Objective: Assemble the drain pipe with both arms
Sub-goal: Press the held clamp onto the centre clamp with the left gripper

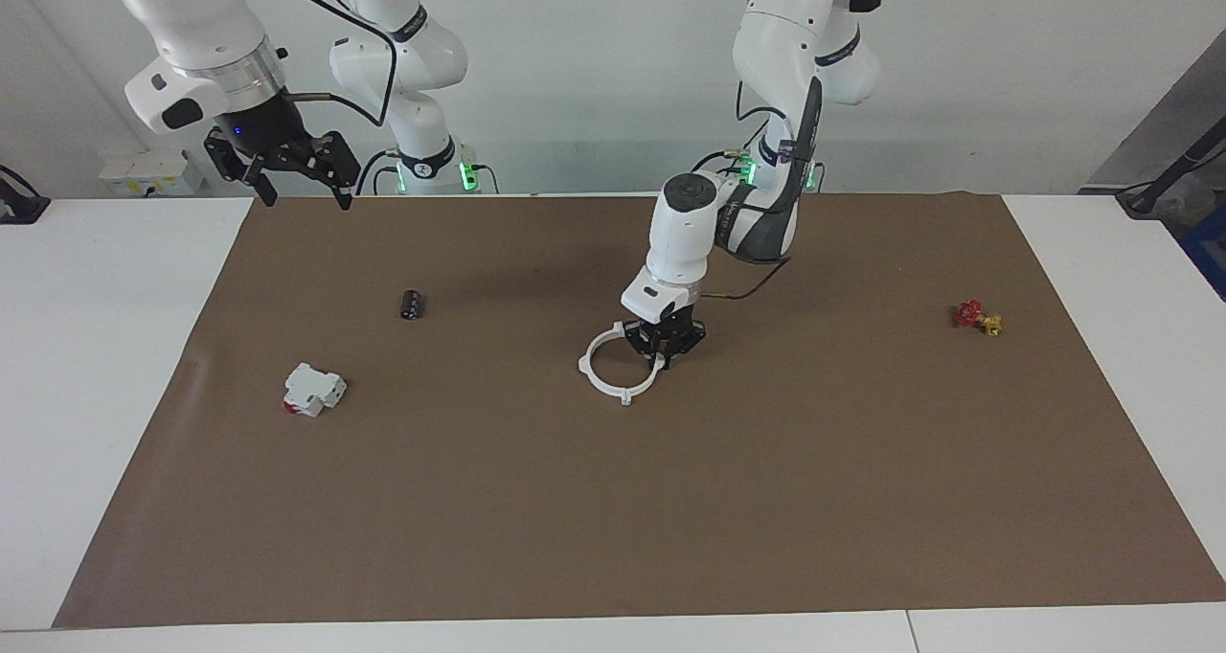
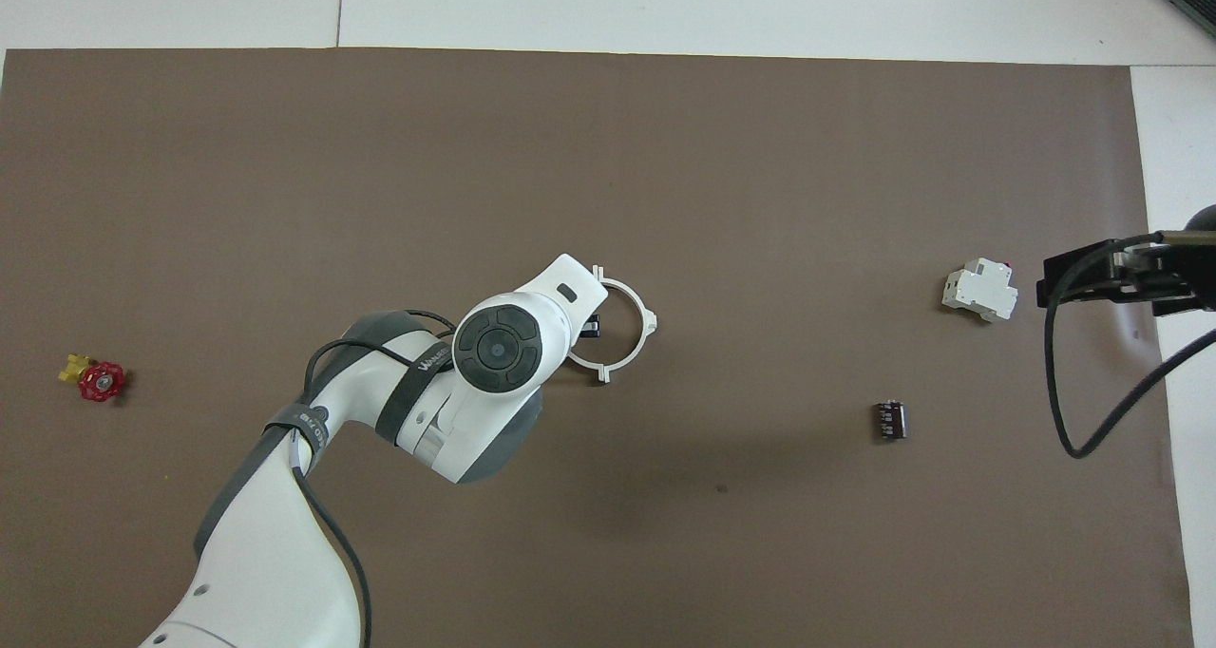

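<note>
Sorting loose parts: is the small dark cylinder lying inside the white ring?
No: the dark cylinder lies on the brown mat apart from the white ring, toward the right arm's end of the table.

Drain pipe (image 2: 635,301): in the overhead view the left arm's wrist covers the part of the ring toward the left arm's end of the table; only the arc away from it shows.
Left gripper (image 1: 663,354): in the overhead view only a dark sliver shows inside the ring; whether the fingertips clamp the ring or only touch it cannot be told.
Right gripper (image 1: 299,190): in the overhead view it is cut off by the picture's edge.
Both arms: upper links are cut off by the top edge of the facing view.
Small red and yellow part (image 1: 978,318): too small to identify.
Small dark cylinder (image 1: 412,303): markings unreadable.
</note>
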Available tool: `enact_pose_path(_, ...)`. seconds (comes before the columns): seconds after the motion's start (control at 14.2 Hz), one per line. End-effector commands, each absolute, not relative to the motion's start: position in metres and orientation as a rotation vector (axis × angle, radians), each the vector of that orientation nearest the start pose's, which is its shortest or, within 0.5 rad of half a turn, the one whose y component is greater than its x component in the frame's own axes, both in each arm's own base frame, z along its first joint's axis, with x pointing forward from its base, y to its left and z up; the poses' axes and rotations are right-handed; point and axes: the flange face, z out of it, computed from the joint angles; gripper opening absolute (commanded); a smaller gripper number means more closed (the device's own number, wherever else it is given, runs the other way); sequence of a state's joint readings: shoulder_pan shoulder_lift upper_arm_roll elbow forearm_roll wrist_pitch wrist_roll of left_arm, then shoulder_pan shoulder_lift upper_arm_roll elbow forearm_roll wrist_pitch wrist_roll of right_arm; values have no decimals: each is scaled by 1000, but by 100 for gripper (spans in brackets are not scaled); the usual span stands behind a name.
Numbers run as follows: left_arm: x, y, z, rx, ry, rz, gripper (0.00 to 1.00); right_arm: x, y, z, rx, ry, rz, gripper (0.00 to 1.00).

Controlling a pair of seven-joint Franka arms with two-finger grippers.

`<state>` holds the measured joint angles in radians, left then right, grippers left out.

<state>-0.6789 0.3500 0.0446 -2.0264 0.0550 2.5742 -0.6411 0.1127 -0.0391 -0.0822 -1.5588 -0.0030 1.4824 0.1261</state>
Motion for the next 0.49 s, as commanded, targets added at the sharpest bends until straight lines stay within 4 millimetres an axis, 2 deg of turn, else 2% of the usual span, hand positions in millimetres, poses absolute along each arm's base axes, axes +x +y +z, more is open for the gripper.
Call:
enact_pose_path(0.0,482,-367,288,-3188,65,-294,0,529,15,646,-3119,112,72,100)
enact_pose_path(0.42,481,-366,286,-3187,65,-290,0,529,15,646,-3119,112,72,100)
